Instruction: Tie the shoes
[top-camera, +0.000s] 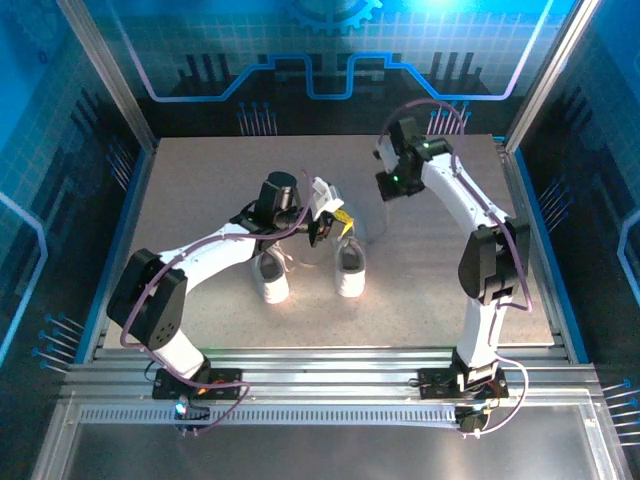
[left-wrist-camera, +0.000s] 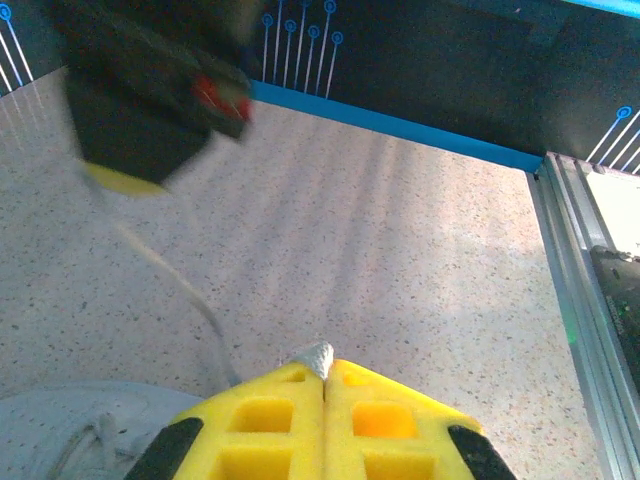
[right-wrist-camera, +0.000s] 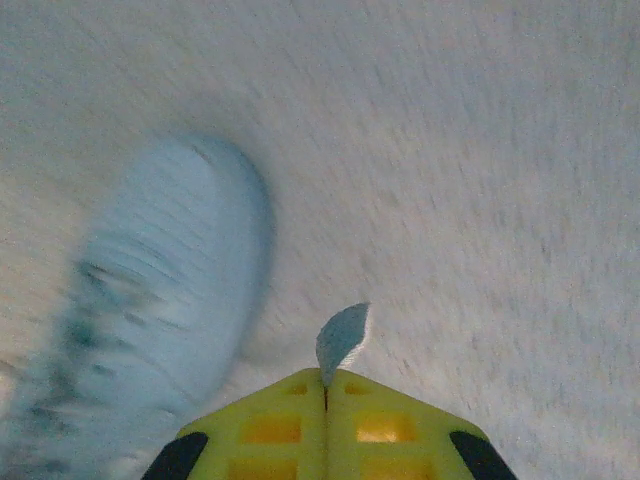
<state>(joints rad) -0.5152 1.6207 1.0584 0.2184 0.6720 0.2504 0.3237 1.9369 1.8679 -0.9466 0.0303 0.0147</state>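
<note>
Grey speckled bench (top-camera: 200, 200) inside a blue-lit enclosure. Two white sneakers stand side by side mid-bench, apart, toes away from the arm bases: left sneaker (top-camera: 272, 279), right sneaker (top-camera: 349, 270). The left arm reaches in from the lower-left base, and the left fingers (top-camera: 338, 222), yellow, hang over the right sneaker's laces. The right arm rises from the lower-right base and bends back. The right fingers (top-camera: 390, 187) are raised over the back half of the bench, a little right of centre, just beyond the right sneaker. A faint thin lace (top-camera: 375, 222) seems to run up toward them.
</note>
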